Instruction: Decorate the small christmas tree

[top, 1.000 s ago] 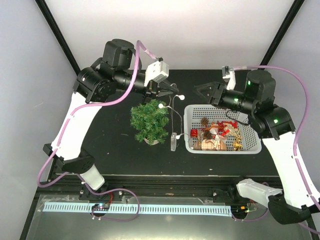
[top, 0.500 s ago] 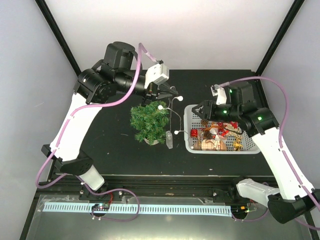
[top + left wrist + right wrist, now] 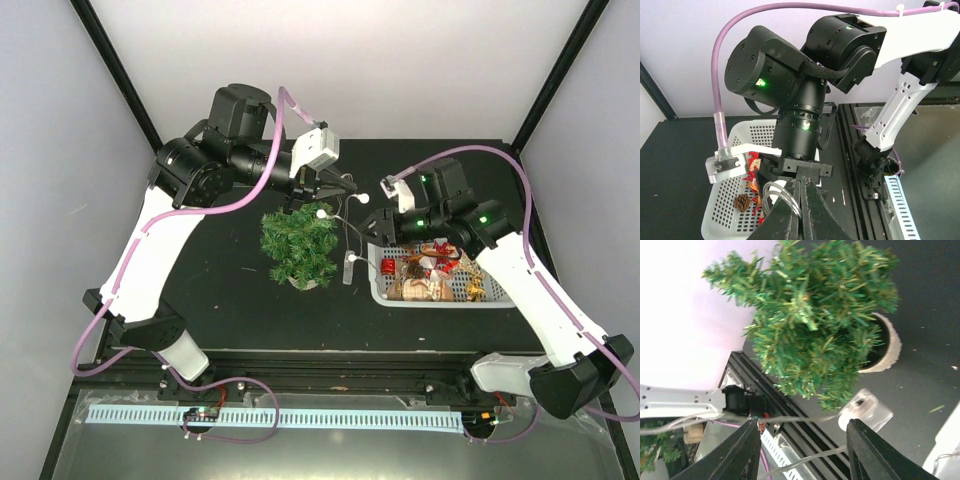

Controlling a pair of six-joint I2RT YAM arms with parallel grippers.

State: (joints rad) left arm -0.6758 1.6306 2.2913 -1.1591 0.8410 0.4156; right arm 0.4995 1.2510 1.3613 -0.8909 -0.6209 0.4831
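a black table [image 3: 240,310] stands between pale walls [image 3: 350,65] and black posts [image 3: 117,70].

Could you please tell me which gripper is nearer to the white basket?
Right. The right gripper hangs at the white basket's left end, facing the small christmas tree; the left gripper, shut on a light string, is over the tree's far edge, farther off.

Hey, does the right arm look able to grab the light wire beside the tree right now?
Probably yes. The right claw is open and the wire runs across the gap between its fingers; the tree sits beyond, and nothing seems to block the way.
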